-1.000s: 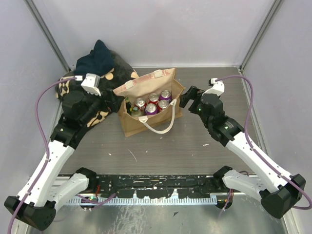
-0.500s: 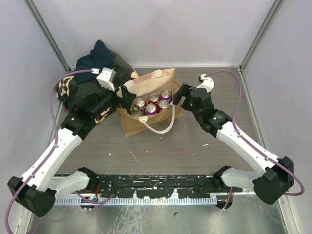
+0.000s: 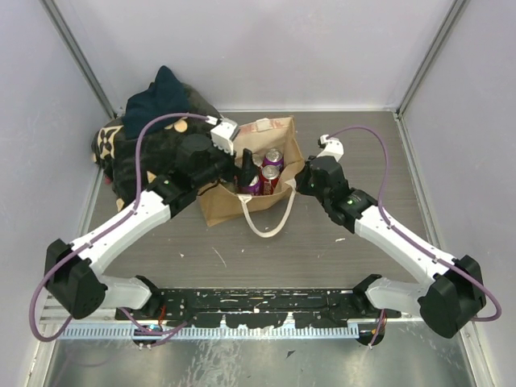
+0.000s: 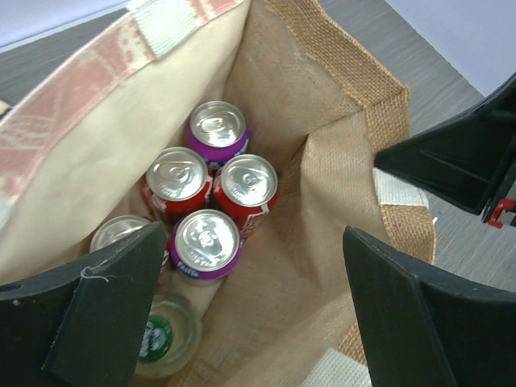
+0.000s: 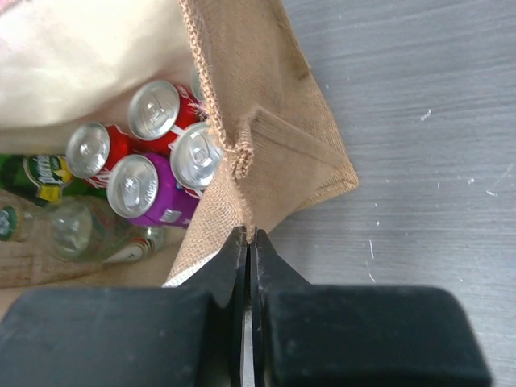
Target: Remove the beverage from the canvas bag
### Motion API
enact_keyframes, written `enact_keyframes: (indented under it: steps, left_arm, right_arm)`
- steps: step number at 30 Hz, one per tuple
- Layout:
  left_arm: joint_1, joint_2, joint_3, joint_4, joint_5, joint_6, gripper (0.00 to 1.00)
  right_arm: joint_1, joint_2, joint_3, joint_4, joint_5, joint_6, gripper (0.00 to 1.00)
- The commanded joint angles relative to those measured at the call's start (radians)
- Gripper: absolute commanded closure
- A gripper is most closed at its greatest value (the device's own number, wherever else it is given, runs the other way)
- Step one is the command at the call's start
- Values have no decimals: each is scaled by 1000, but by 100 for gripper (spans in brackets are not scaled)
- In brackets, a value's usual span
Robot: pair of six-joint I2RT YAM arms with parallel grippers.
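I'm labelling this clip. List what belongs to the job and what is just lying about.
Part of the job:
- bag, pinched at its rim by the shut right tool
- cans and bottle inside it
- left tool, open above the cans

Lying about:
- black flowered bundle at the far left
- dark blue cloth beside it

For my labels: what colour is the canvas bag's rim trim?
Blotchy pinkish red. The rim trim shows best in the left wrist view.

Left arm stretched forward, left gripper [image 3: 242, 171] tilted slightly down with fingers [image 4: 105, 314] spread wide, right gripper [image 5: 248, 235] pinched flat, canvas bag [image 5: 282, 137] rim caught at its tips.
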Motion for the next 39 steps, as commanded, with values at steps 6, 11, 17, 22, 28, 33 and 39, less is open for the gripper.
enact_keyframes:
  steps: [6, 11, 17, 22, 28, 33, 39]
  left_arm:
    - [-102, 140, 63, 93, -7, 34, 2]
    - [-119, 161, 13, 158, -36, 20, 2]
    - [-125, 173, -46, 197, -104, 42, 2]
    - [-128, 187, -106, 198, -97, 40, 2]
    - [-149, 128, -196, 195, -58, 75, 2]
    - [-154, 89, -219, 159, -76, 111, 2]
    - [-163, 123, -224, 175, -85, 131, 2]
  right_arm:
    - [7, 54, -155, -138, -26, -47, 99]
    - [38, 121, -182, -219, 34, -9, 99]
    - [60, 184, -194, -291, 81, 24, 99]
    - [88, 194, -172, -343, 120, 33, 100]
    - [96, 83, -80, -346, 156, 34, 69]
    - [96, 15, 15, -334, 168, 19, 59]
    - [96, 26, 57, -320, 115, 14, 47]
